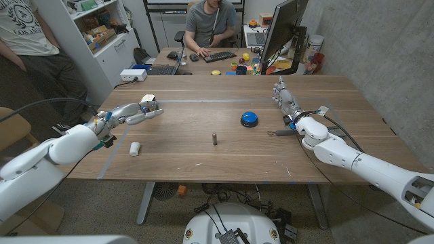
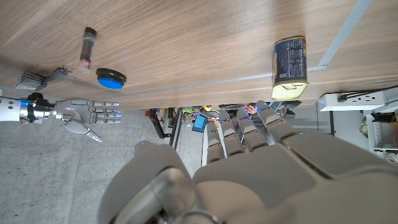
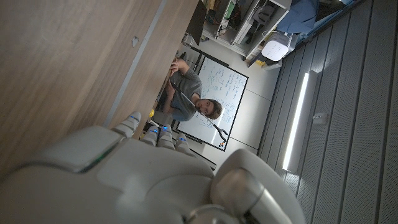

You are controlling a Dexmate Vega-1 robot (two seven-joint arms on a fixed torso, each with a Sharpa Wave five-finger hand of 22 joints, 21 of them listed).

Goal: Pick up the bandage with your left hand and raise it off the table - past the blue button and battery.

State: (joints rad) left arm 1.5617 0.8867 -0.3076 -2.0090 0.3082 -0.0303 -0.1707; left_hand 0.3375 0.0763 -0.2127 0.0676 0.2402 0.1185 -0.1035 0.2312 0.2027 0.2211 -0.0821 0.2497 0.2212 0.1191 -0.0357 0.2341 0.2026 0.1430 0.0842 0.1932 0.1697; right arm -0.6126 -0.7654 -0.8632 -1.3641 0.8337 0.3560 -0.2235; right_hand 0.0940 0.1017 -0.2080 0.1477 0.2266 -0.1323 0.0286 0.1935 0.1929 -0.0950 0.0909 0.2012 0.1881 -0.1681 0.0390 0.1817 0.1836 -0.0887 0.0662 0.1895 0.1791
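The wooden surface (image 1: 203,159) spans the head view, with two people behind it – one seated at a far desk, one standing at the left edge. The left robot hand (image 1: 139,112) reaches in over the surface's left part, its fingers stretched out and apart, holding nothing; the left wrist view shows its palm side with the fingers reaching toward the surface's far edge. The right robot hand (image 1: 285,98) stands over the right part of the surface, fingers extended and apart, nothing in it; in the left wrist view it shows (image 2: 81,114) beyond the blue button. The blue button (image 1: 249,119) sits right of centre, near the right robot hand. The bandage (image 1: 134,149) – a small white roll – lies on the surface near the left forearm, apart from the left robot hand's fingers and closer to the robot than they are. The battery (image 1: 214,139), small and dark, stands upright near the middle, between bandage and button.
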